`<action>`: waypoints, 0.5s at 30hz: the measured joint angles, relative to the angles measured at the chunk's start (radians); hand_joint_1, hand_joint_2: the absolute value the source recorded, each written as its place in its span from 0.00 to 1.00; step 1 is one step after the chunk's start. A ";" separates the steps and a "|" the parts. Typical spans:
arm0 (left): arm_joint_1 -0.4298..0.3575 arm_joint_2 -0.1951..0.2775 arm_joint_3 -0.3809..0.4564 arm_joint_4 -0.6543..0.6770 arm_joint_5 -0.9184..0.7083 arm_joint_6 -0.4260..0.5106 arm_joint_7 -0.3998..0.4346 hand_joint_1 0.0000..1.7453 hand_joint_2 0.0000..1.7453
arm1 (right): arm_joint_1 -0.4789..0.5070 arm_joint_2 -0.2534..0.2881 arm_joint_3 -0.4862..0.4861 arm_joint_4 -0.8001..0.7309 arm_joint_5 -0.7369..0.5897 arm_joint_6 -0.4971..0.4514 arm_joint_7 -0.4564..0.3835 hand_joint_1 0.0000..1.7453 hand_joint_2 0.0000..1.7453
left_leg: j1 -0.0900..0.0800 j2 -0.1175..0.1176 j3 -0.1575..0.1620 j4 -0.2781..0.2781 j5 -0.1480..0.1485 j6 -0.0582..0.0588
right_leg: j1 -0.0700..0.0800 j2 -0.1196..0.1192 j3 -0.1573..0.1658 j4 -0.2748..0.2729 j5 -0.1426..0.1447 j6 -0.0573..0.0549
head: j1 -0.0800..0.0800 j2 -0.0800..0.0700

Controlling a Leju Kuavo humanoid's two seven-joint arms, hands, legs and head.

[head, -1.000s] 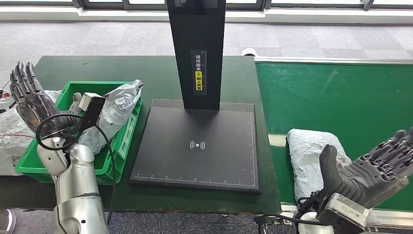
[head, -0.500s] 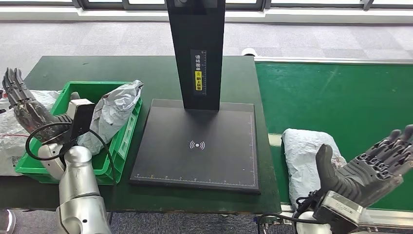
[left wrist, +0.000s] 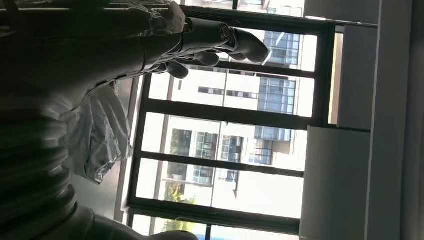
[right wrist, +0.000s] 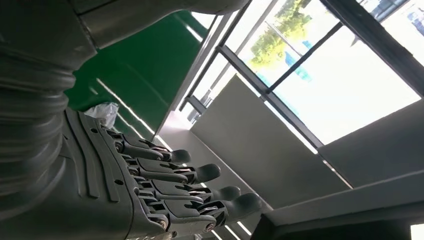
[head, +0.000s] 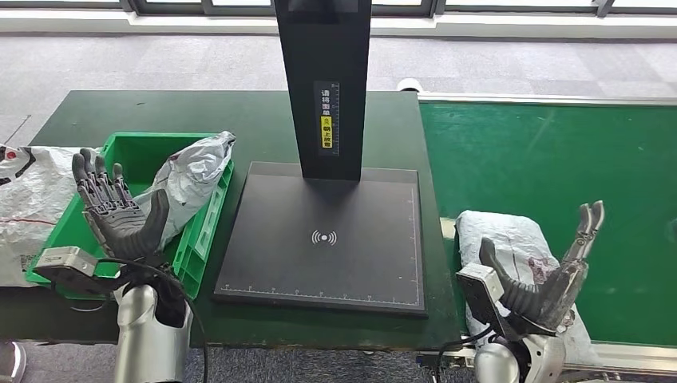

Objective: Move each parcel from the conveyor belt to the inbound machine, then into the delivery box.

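**A:** Where are the fingers vs the parcel right now?

**B:** The right hand (head: 536,281) has its fingers (head: 585,231) spread and pointing up, thumb out to the side, nothing in it. It sits over the near end of the white parcel (head: 505,243), palm facing roughly toward the scanner side. The parcel is right under and just behind it, lying on the green conveyor belt (head: 559,159) at the edge nearest the inbound machine (head: 323,239).

**A:** Long axis?

**B:** Looks like it runs away from the robot, near to far, so the hand is at one short end.

**A:** And the other arm?

**B:** The left hand (head: 120,215) is also spread and empty, over the green delivery box (head: 199,239), which has a grey parcel (head: 192,179) in it. It's well apart from the belt, so I'd say the right hand is the one for this pick.
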 joint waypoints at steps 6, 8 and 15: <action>0.073 0.003 -0.050 -0.042 0.031 -0.140 0.000 0.00 1.00 | -0.030 -0.001 -0.117 0.128 0.272 0.000 0.199 0.00 1.00 | 0.000 0.000 0.000 0.000 0.000 0.000 | 0.000 0.000 0.000 0.000 0.000 0.000 | 0.000 0.000; 0.094 0.004 -0.067 -0.052 0.030 -0.150 0.000 0.00 1.00 | -0.045 -0.003 -0.176 0.183 0.296 0.000 0.217 0.00 1.00 | 0.000 0.000 0.000 0.000 0.000 0.000 | 0.000 -0.001 0.000 0.000 0.000 0.000 | 0.000 0.000; 0.125 0.006 -0.099 -0.061 0.011 -0.146 0.000 0.00 1.00 | -0.087 -0.030 -0.259 0.366 0.325 0.051 0.325 0.00 1.00 | 0.000 0.000 0.000 0.000 0.000 0.000 | 0.000 0.000 0.000 0.000 0.000 0.000 | 0.000 0.000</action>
